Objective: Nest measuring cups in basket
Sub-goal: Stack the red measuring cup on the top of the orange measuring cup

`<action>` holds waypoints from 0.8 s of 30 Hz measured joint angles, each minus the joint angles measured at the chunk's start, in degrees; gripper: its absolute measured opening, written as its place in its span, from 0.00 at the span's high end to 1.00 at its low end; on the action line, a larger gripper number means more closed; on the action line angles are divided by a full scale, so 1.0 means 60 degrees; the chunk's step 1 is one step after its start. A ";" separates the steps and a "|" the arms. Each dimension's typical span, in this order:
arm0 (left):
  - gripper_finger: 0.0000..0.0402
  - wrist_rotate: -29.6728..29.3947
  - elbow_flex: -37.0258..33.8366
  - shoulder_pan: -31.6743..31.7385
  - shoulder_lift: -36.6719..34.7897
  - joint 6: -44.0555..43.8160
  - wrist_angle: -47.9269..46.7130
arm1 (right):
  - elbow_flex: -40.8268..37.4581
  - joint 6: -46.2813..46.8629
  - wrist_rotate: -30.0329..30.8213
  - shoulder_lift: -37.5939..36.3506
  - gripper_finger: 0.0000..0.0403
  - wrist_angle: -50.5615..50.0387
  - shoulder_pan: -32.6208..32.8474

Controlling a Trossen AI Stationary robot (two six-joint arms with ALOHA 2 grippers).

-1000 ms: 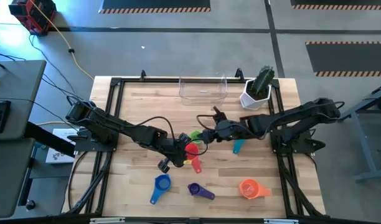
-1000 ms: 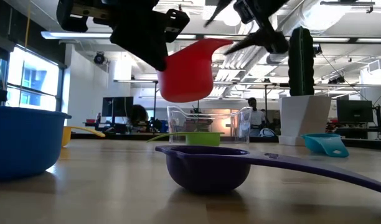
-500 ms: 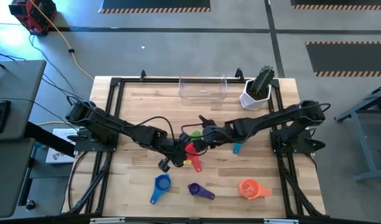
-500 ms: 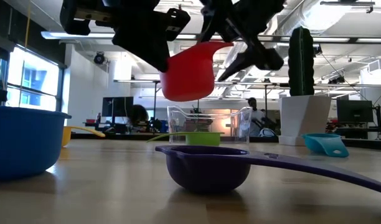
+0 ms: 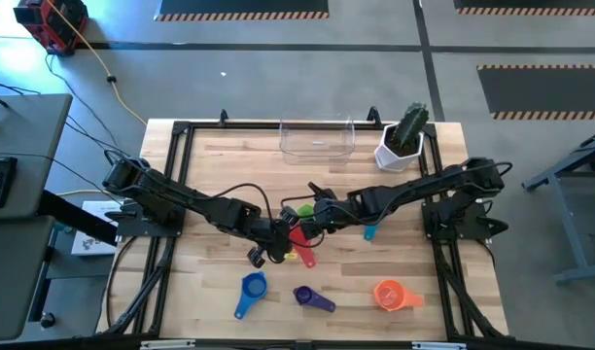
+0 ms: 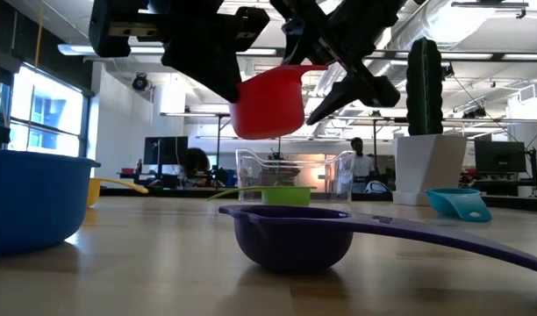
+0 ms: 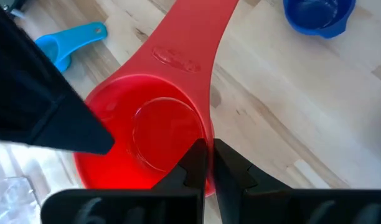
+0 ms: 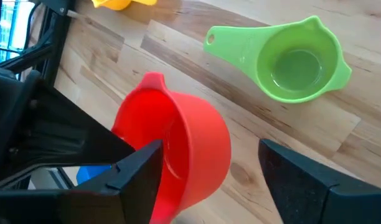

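Little of the task is judged done: the basket (image 5: 318, 139) at the far edge of the table (image 5: 210, 165) is seen with no cup in it, and nothing is nested. The green cup (image 8: 294, 63), yellow cup (image 8: 119, 3), teal cup (image 5: 370, 231), blue cup (image 5: 250, 290), purple cup (image 5: 311, 297) and orange cup (image 5: 393, 294) are all left lying apart on the table.

The red cup (image 6: 270, 102) is held aloft over the middle of the table, well short of the basket. Its rim is pinched by the clenched jaws of the left gripper (image 7: 207, 165). The right gripper (image 8: 209, 171) is set around the same cup with its jaws spread wide, one on each side of the bowl, neither seen pressing it. A handover is judged to be under way.
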 joint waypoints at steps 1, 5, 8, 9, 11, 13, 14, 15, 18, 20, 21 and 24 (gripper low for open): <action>0.98 -0.0011 0.0000 0.0000 0.0000 0.0048 0.0003 | 0.0000 0.0005 -0.0044 0.0019 0.41 0.0004 -0.0007; 0.98 -0.0015 0.0000 0.0000 0.0000 0.0171 0.0001 | -0.0004 0.0009 -0.0087 0.0055 0.51 0.0008 -0.0011; 0.98 -0.0015 0.0000 0.0000 0.0000 0.0180 -0.0001 | -0.0004 0.0009 -0.0076 0.0055 0.61 0.0006 -0.0011; 0.98 -0.0015 0.0000 0.0000 0.0000 0.0193 -0.0001 | -0.0004 0.0009 -0.0076 0.0055 0.65 0.0009 -0.0013; 0.98 -0.0032 0.0000 0.0000 0.0000 0.0201 0.0006 | -0.0004 0.0009 -0.0079 0.0055 0.73 0.0041 -0.0025; 0.98 -0.0036 0.0000 0.0004 -0.0001 0.0201 0.0013 | -0.0004 0.0012 -0.0044 0.0055 0.81 0.0062 -0.0025; 0.98 -0.0043 0.0006 0.0007 0.0000 0.0201 0.0028 | -0.0004 0.0016 -0.0019 0.0055 0.85 0.0055 -0.0025; 0.98 -0.0056 0.0009 0.0007 -0.0002 0.0198 0.0069 | -0.0004 0.0006 0.0028 0.0055 0.89 0.0032 -0.0029; 0.98 -0.0108 0.0040 0.0004 -0.0025 0.0193 0.0151 | -0.0016 -0.0053 0.0070 0.0069 0.97 -0.0010 -0.0025; 0.98 -0.0171 0.0040 0.0004 -0.0025 0.0197 0.0160 | -0.0018 -0.0027 0.0070 0.0069 0.97 -0.0047 -0.0029; 0.97 -0.0191 0.0040 0.0004 -0.0025 0.0196 0.0182 | -0.0018 -0.0021 0.0070 0.0069 0.97 -0.0045 -0.0029; 0.95 -0.0270 0.0026 0.0004 -0.0025 0.0193 0.0384 | -0.0018 0.0011 0.0023 0.0069 0.97 -0.0079 -0.0026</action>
